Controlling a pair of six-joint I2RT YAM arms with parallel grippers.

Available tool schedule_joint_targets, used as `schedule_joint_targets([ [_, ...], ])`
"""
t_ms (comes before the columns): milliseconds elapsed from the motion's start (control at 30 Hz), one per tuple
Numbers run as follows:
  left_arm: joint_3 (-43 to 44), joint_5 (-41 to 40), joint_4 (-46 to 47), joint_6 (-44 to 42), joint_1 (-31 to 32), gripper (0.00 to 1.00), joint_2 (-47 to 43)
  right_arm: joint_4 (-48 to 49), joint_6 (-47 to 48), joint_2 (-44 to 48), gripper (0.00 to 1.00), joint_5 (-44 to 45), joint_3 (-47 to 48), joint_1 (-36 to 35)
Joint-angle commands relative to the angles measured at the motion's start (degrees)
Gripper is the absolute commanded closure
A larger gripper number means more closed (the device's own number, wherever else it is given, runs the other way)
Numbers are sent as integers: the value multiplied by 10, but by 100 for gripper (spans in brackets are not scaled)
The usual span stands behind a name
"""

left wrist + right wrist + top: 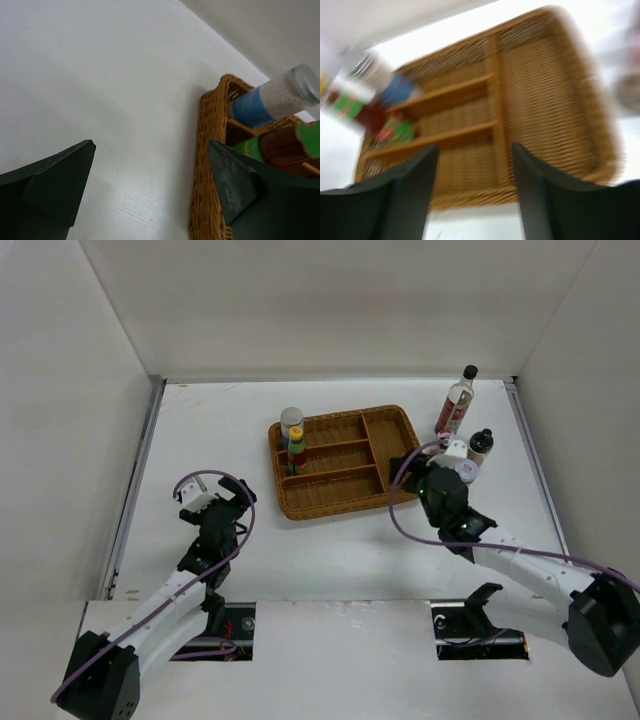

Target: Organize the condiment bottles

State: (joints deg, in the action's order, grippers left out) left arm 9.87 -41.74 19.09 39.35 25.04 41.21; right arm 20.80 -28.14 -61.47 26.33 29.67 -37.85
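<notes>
The blue-labelled white-lidded jar (291,421) and the green-yellow-capped red bottle (296,452) stand in the left end of the brown wicker tray (392,452). The tall clear black-capped bottle (459,400) stands on the table right of the tray, with the black-capped shaker (481,445) and a pale-lidded shaker (466,473) nearer. My right gripper (408,466) is open and empty at the tray's right edge; its blurred wrist view (474,147) looks across the tray (545,100) to the jar (395,87). My left gripper (230,502) (152,150) is open and empty, left of the tray (205,165).
White walls close in the table on three sides. In the left wrist view the jar (270,100) and the red bottle (287,147) rise just past the tray's rim. Cables loop over both arms.
</notes>
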Motion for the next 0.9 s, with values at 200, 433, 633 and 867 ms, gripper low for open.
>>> schedule_joint_targets([
  [200,-56,126,101,83,-47,0,13,-210,15,11,7,119,87,211],
  [433,-64,131,108,84,-36,0,14,-255,21,-120,0,72,157,280],
  [633,-63,142,109,90,-33,0,20,-255,17,-173,0,58,180,284],
  [867,-63,143,109,94,-33,0,26,-231,10,-216,11,53,166,308],
])
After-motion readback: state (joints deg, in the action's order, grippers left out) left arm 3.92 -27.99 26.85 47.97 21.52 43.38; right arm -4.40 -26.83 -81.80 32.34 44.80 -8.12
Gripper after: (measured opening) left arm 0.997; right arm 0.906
